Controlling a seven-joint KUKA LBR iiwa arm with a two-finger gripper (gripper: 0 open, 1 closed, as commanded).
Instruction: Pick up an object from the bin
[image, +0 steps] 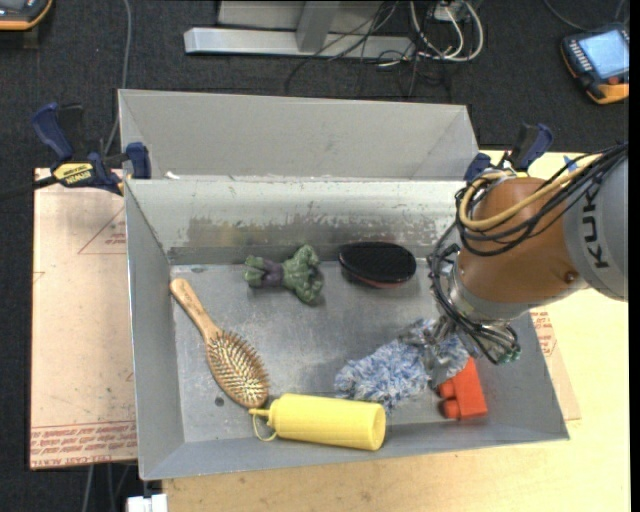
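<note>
Orange-covered arm (512, 250) over blue-white cloth (385, 374)

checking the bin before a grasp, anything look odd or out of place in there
Nothing looks spilled or broken. The green bow-shaped thing lies by the back wall, and the blue-white cloth sits crumpled at the gripper, beside the orange block.
</note>
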